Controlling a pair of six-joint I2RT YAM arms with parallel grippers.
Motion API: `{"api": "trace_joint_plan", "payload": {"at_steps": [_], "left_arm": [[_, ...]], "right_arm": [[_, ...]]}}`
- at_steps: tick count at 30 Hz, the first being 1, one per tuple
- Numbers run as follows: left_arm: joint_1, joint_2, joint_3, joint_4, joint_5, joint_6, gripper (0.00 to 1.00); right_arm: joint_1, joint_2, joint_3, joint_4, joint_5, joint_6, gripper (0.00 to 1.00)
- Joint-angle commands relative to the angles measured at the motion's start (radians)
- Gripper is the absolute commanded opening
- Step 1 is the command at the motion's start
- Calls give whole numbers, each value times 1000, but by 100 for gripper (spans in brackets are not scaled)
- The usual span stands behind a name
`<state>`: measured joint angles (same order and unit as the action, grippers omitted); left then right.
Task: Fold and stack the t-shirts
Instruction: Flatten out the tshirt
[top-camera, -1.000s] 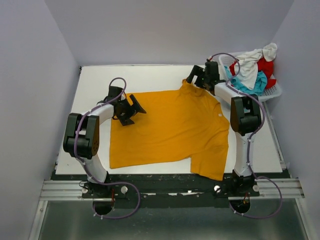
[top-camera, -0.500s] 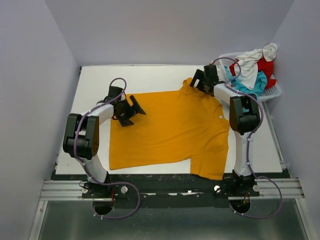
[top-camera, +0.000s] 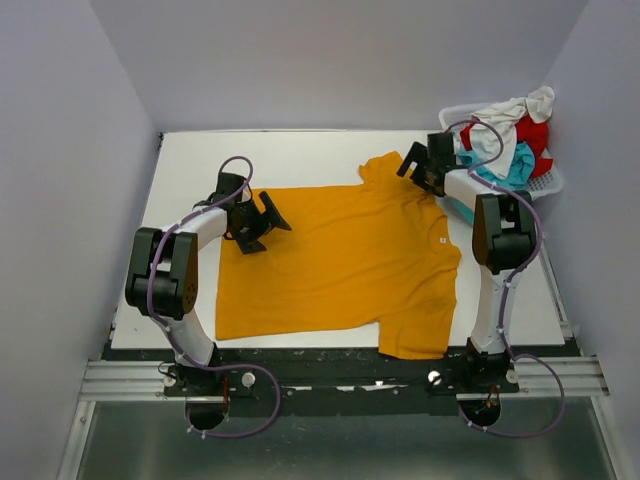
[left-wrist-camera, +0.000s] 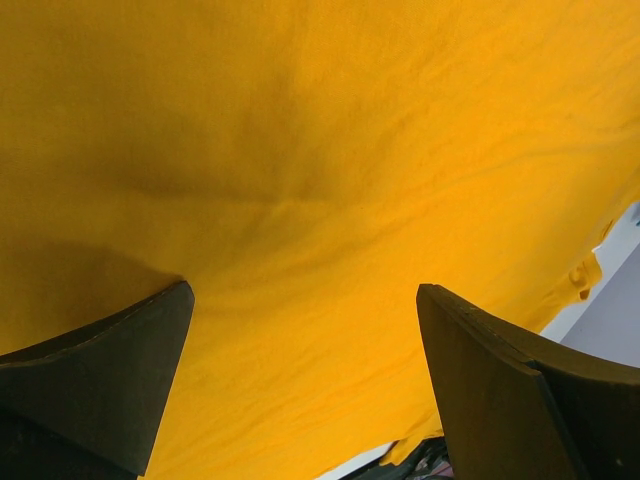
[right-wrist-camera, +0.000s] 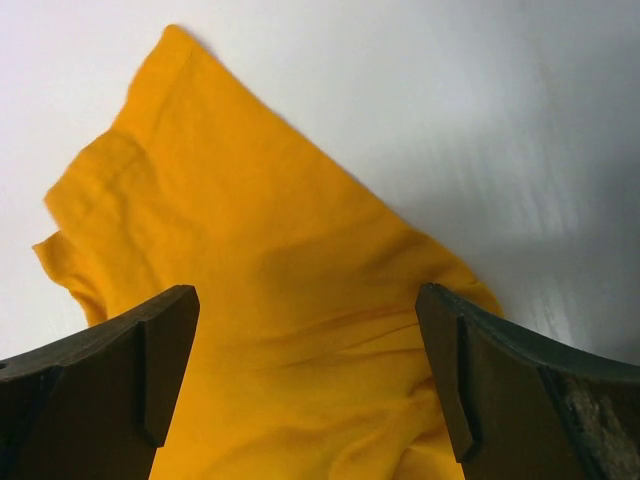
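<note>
Mustard-orange t-shirt (left-wrist-camera: 320, 150) cloth fills the left wrist view between the left jaws, which are spread wide with nothing gripped. From above they sit at the shirt's far left edge; contact with the cloth cannot be told. Right jaws are likewise spread and empty, over the shirt's far sleeve, with bare white tabletop (top-camera: 300, 155) beyond the sleeve end. The shirt lies spread mostly flat across the middle of the tabletop, neck to the right. Its near right sleeve reaches over the tabletop's near edge, and the left hem stops just short of it. A white lattice basket (top-camera: 548, 184) sits at the far right corner, just beside the right arm (top-camera: 497, 235). It holds a heaped white t-shirt (top-camera: 505, 125) on top, a red t-shirt (top-camera: 533, 133) behind and a turquoise t-shirt (top-camera: 500, 168) below, the white one spilling over the rim. Open tabletop runs along the far side, down a narrow left strip, and right of the shirt below the basket.
</note>
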<state>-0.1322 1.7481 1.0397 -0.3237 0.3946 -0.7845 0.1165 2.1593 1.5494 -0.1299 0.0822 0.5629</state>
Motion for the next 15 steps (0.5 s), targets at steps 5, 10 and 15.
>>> {"api": "trace_joint_plan", "payload": {"at_steps": [5,10,15], "left_arm": [[1,-17,20,-47,-34,30,99],[2,-4,60,-68,-37,34,99],[4,31,96,-72,-31,31,99]], "right_arm": [[25,-48,98,78,-139,-91,100],[47,-49,63,118,-186,-89,100],[58,-14,11,134,-214,-61,100]]}}
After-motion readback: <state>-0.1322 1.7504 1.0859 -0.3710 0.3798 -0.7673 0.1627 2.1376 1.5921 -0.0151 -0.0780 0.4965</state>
